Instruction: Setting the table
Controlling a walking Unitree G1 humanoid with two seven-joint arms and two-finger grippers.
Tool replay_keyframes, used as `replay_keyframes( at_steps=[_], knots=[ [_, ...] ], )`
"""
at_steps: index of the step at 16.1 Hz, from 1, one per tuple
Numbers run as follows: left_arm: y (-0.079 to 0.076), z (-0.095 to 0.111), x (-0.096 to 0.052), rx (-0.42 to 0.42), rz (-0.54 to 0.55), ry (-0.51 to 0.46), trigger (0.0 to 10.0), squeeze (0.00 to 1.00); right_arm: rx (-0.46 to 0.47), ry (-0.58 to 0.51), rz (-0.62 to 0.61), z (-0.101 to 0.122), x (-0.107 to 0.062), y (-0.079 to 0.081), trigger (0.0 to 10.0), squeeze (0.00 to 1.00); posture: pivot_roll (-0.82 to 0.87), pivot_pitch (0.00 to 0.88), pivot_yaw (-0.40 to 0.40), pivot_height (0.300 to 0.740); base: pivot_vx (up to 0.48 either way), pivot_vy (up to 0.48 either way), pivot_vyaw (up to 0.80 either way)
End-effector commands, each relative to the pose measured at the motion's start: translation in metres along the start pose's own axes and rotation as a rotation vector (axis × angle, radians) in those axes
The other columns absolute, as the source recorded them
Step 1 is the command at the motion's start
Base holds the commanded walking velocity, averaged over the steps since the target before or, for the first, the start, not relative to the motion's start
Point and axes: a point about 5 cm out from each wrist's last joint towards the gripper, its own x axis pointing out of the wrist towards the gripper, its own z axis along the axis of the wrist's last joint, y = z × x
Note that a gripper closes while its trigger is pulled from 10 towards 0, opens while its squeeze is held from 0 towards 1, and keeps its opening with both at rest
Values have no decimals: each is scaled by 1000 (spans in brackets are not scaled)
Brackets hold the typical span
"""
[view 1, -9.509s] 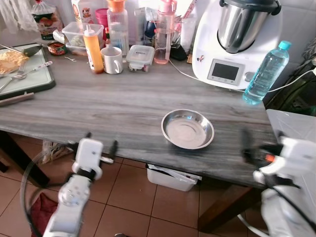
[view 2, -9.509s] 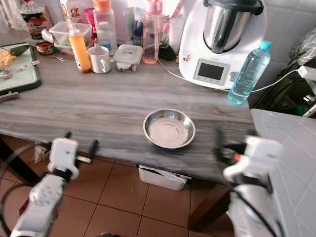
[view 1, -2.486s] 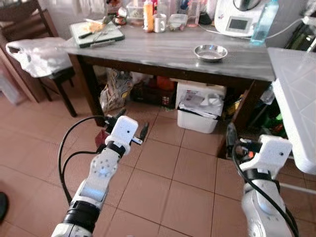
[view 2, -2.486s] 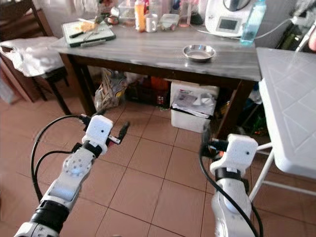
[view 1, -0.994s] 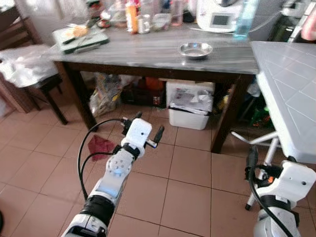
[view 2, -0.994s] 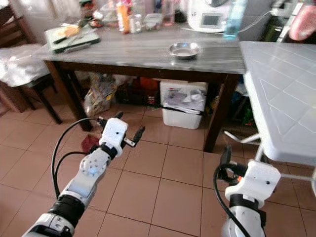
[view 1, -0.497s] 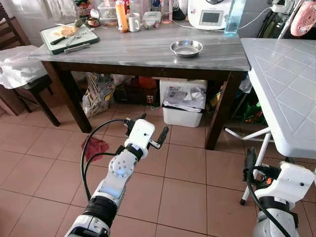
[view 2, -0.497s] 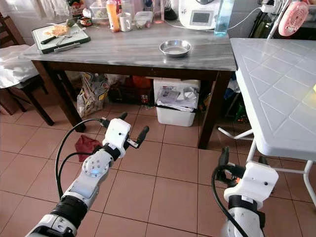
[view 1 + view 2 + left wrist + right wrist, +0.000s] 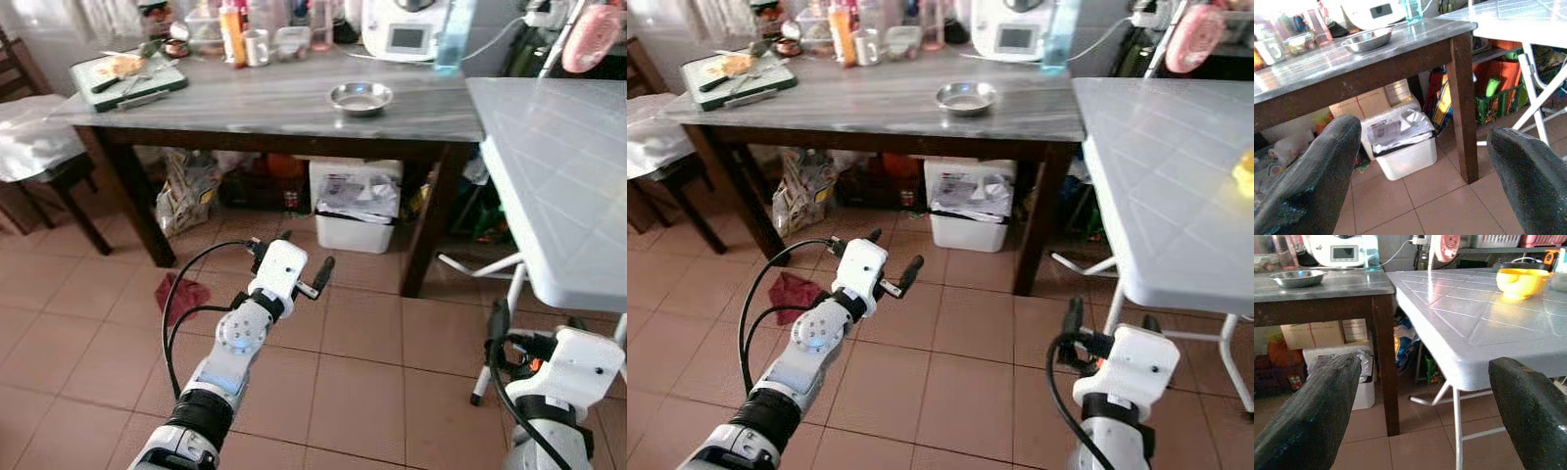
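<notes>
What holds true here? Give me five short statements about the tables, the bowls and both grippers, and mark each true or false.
1. The round steel bowl sits on the grey wood-grain table. True.
2. The left gripper is shut on the steel bowl. False: its fingers are open, holding nothing, above the tiled floor, well short of the table.
3. A yellow bowl stands on the white plastic folding table. True.
4. The white bin stands on top of the grey table. False: it is on the floor beneath it.
5. The right gripper rests on the white table. False: it is low, beside that table's edge, with its fingers open.
</notes>
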Motion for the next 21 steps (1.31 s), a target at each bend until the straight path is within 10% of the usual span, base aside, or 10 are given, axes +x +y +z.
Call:
replay_keyframes(
  at_steps=[1,21],
  knots=[
    [0,3,3,2,-5,-12,10000,0,-8,-6,-6,3,1,-2,10000,0,-126,71,53,714,0,-266,0],
    [-4,3,3,10,-22,-16,10000,0,-31,7,33,2,-2,1,10000,0,-124,89,63,714,0,-279,0]
  ],
)
